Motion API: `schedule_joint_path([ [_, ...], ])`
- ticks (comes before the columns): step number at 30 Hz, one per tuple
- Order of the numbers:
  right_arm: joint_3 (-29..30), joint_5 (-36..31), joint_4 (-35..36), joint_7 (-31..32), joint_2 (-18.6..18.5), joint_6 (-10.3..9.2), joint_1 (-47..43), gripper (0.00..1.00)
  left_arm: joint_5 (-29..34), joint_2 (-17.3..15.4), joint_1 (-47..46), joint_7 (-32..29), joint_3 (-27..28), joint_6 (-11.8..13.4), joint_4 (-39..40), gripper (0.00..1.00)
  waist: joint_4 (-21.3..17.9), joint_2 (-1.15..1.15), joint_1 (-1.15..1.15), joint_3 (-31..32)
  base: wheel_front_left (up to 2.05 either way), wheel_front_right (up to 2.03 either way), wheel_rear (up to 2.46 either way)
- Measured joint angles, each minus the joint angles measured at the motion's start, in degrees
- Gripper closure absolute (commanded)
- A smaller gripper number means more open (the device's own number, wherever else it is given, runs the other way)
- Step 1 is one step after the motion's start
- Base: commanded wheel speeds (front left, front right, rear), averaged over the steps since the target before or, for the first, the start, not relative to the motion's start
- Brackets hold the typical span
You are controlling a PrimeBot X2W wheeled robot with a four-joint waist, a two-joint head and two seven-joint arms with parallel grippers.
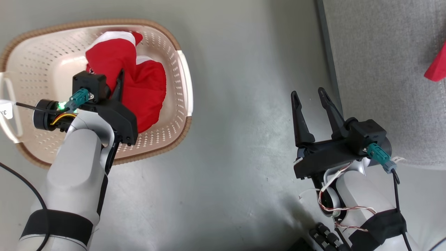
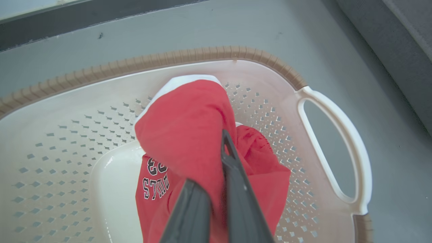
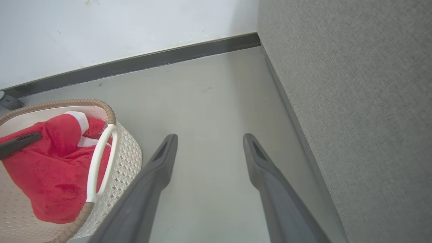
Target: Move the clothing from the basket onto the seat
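Bright, even daylight; soft shadows.

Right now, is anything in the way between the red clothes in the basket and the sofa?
Only the wall of the basket and the right gripper, open above the floor beside the sofa. The fingers of the left gripper pinch the red clothes.

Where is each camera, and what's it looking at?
Head view: on the head, looking down at the basket and seat; shows both forearms, left end effector and right end effector.
Left wrist view: on that wrist, looking along its fingers pinching the red garment in the basket.
Right wrist view: on that wrist, looking along its open fingers at floor beside the seat.
Shared: all three show basket and red garment.
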State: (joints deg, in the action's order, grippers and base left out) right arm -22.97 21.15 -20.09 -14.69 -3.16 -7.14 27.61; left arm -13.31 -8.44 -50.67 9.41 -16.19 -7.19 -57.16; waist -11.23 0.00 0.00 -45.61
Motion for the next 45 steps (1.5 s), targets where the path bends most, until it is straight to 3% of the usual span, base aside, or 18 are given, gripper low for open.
schedule_joint_path([
  [27, 1.5, -1.2, -4.4, 0.0, -0.4, 0.18, -3.2, 0.00, -4.5, 1.4, 7.5, 4.6, -2.7, -0.4, 5.7, 1.00, 4.2, 0.00, -0.01, 16.2, 0.00, 0.00, 0.00],
  [45, 1.9, -2.0, -6.5, 0.0, -1.4, 2.19, -7.2, 0.00, -7.2, 1.8, 13.4, 4.9, -2.6, -0.4, 13.9, 1.00, 7.4, 0.00, -0.01, 26.5, 0.00, 0.00, 0.00],
])
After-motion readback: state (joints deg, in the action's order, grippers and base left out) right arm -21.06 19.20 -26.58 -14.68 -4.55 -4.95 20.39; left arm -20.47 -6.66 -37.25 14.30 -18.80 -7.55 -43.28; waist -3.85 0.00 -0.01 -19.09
